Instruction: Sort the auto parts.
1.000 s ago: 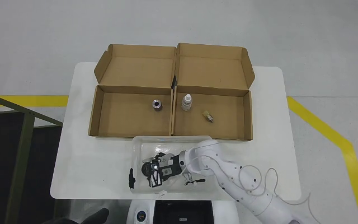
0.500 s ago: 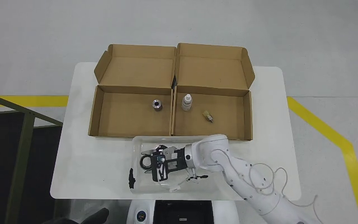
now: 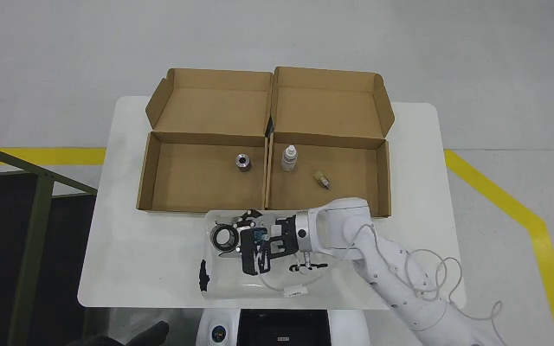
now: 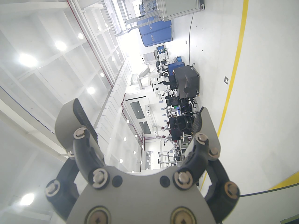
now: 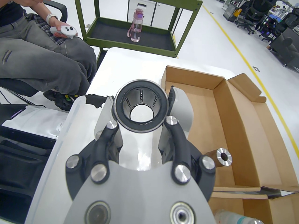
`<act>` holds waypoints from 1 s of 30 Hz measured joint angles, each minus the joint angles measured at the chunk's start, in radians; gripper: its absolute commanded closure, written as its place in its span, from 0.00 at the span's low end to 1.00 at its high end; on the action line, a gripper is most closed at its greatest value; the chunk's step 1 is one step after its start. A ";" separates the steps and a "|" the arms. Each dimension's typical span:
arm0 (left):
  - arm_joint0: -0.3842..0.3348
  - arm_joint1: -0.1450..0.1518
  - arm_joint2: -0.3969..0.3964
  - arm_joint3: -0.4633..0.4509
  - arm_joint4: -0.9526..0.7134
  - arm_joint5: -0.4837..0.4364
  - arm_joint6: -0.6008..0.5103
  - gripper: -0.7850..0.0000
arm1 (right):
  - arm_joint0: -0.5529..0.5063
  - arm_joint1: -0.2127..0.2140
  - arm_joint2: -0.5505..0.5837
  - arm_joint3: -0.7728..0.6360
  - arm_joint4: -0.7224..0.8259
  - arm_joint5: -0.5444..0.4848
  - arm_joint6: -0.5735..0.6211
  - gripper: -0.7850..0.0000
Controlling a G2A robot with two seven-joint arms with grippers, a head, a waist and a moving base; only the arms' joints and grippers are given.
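My right gripper (image 3: 235, 238) (image 5: 141, 105) is shut on a steel bearing sleeve (image 3: 228, 235) (image 5: 141, 108) with a black end ring, held well above the far left part of the clear plastic tray (image 3: 212, 221). A black part (image 3: 205, 277) lies at the tray's left edge. Past the tray, the left cardboard box (image 3: 164, 182) holds a small metal cylinder (image 3: 241, 161) (image 5: 223, 156). The right cardboard box (image 3: 368, 186) holds a white bottle (image 3: 290, 156) and a small brass part (image 3: 322, 179). My left gripper (image 4: 139, 111) is open, facing the hall with nothing between its fingers.
Both boxes have their lids (image 3: 327, 108) folded up at the far side. A green cart (image 5: 140, 5) with a pink bottle stands off the table's left side. Bare white tabletop (image 3: 130, 251) lies left of the tray.
My right gripper has risen out of the tray with the bearing sleeve. The wrist has turned so the sleeve's open end faces the camera.
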 measured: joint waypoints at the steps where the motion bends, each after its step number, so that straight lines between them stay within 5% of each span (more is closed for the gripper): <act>1: 0.000 0.000 0.000 0.000 0.000 0.000 0.000 0.00 | 0.003 0.001 0.006 -0.004 0.008 0.001 0.000 1.00; 30: 0.000 0.000 0.000 0.000 0.000 0.000 0.000 0.00 | 0.152 -0.009 0.035 0.097 0.159 0.078 -0.028 1.00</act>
